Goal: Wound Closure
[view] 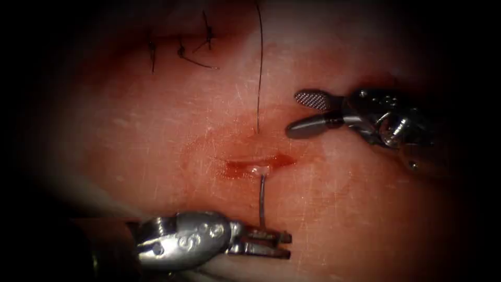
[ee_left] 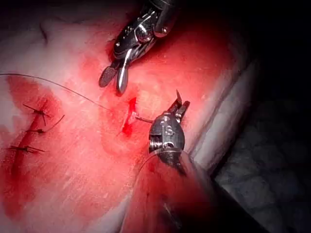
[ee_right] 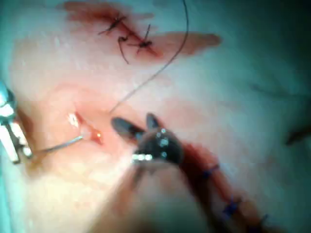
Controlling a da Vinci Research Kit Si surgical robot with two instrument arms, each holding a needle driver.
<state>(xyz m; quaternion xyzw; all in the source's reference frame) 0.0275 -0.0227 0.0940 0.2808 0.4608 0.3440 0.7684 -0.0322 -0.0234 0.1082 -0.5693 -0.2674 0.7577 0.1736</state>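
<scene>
Holding the needle [view: 262, 201] near its tip in your left tool [view: 271, 244], its back end inside the cut [view: 258, 164], your right tool [view: 305, 112] wide open, holding nothing, just beside the cut, thread [view: 259, 62] leaving the skin above the cut.

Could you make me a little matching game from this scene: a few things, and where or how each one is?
Things:
1. left tool
2. right tool
3. needle
4. thread

States:
A. jaws open, holding nothing
B. dark line running up from above the cut
C. one end in the cut
D. grips the needle's outer end

Pairs: 1-D, 2-A, 3-C, 4-B
</scene>
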